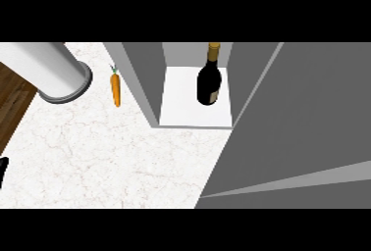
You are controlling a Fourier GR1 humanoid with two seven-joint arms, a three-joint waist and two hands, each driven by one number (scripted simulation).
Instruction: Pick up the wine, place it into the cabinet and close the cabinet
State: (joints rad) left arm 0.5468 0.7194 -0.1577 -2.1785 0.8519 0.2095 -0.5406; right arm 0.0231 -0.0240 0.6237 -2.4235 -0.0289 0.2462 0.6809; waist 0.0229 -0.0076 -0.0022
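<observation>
Head view, steeply down on a white marbled counter (pixel 109 157). In the upper middle of the frame stands an open grey cabinet (pixel 145 83), with a white shelf floor (pixel 190 110) visible inside. On that white floor, toward the right side of the opening, stands the wine bottle (pixel 208 83): dark body, golden neck and cap pointing to the top edge of the frame. Upright, base on the shelf, nothing touching it, close to the right inner wall but apart from it.

At the right, filling nearly the whole right half of the frame, a large grey cabinet door (pixel 304 122), swung out over the counter, with its lighter edge running diagonally in the lower right.

Left of the cabinet, just beside its left wall but not touching, lies a carrot (pixel 115 89) on the counter, long axis up and down in the frame, green end to the top. In the upper left corner a pale grey cylinder (pixel 51 68) with a darker rim, tilted across the corner. Under it, along the left edge, a strip of dark wooden floor (pixel 14 98).

At the far left edge, low in the frame, only a small black sliver of the left hand (pixel 3 169); cannot tell whether open or closed, and holding nothing visible. Right hand nowhere in this view.
</observation>
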